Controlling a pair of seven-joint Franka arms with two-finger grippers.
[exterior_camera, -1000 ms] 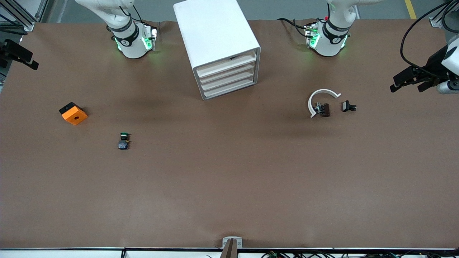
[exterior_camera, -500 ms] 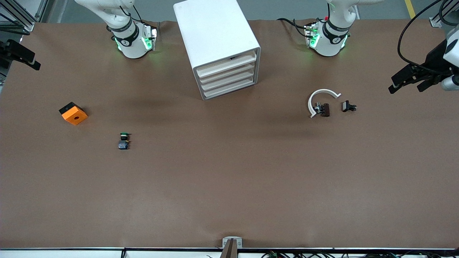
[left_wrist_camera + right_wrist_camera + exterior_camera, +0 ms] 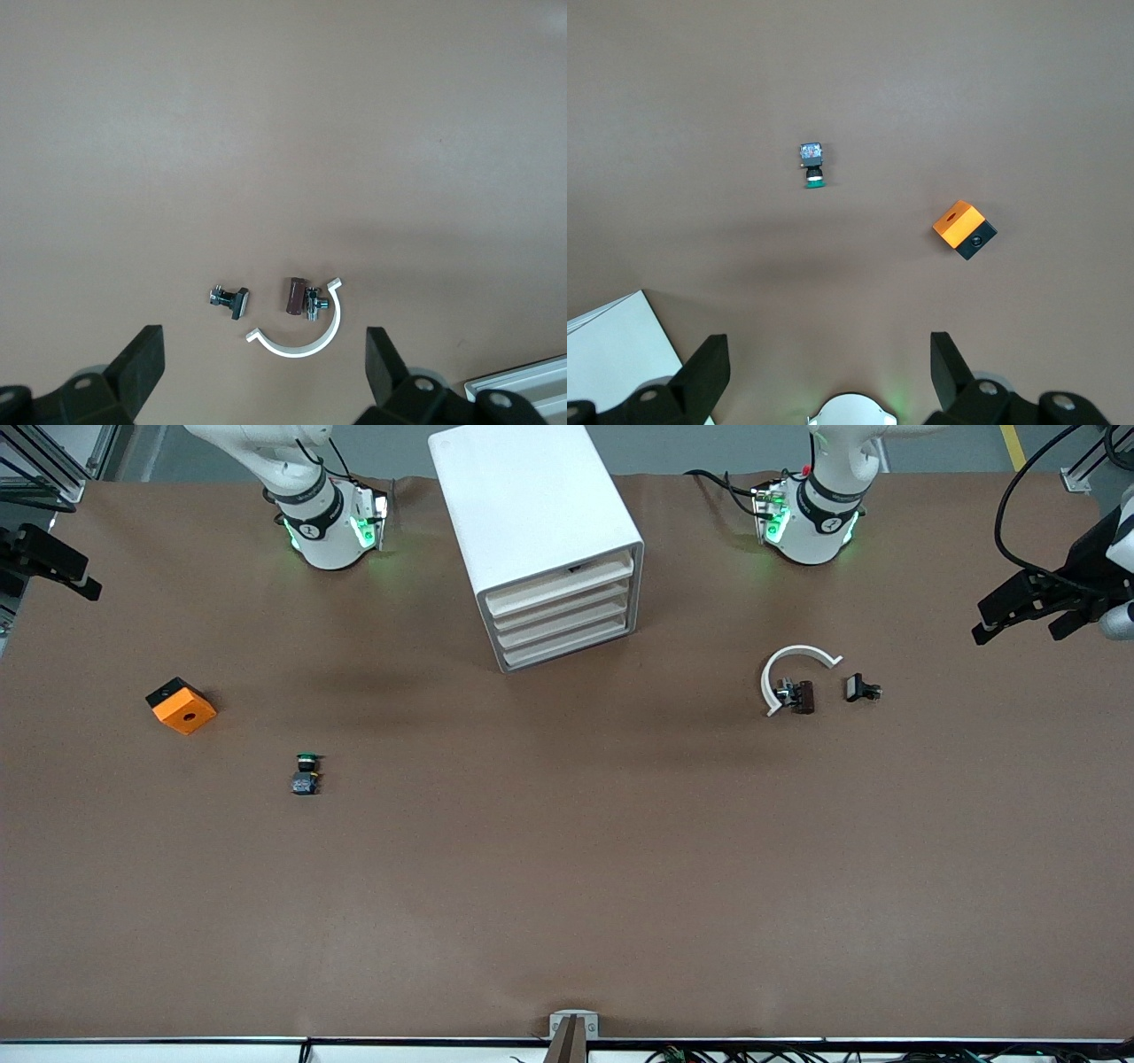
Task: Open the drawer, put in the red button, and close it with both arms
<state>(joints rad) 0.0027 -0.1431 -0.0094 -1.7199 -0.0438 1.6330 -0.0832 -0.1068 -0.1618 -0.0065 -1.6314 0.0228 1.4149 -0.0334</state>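
Note:
The white drawer cabinet [image 3: 536, 514] stands between the two arm bases, with all its drawers [image 3: 563, 615] shut. No red-capped button shows in any view. A green-capped button [image 3: 306, 772] on a dark body lies toward the right arm's end; it also shows in the right wrist view [image 3: 812, 165]. My left gripper [image 3: 1017, 624] is open and empty, high over the table's edge at the left arm's end; its fingers stand wide apart in the left wrist view [image 3: 262, 354]. My right gripper [image 3: 49, 580] is open and empty, high over the table's edge at the right arm's end [image 3: 828, 350].
An orange block [image 3: 181, 705] [image 3: 965, 228] lies near the green-capped button. A white C-shaped clip [image 3: 791, 669] with a brown metal-ended piece [image 3: 802, 696] and a small black bolt piece [image 3: 861, 689] lie toward the left arm's end [image 3: 301, 336].
My left gripper has drifted a little toward the left arm's end of the table and slightly higher in the front view. The right gripper has barely moved. Nothing on the table has moved.

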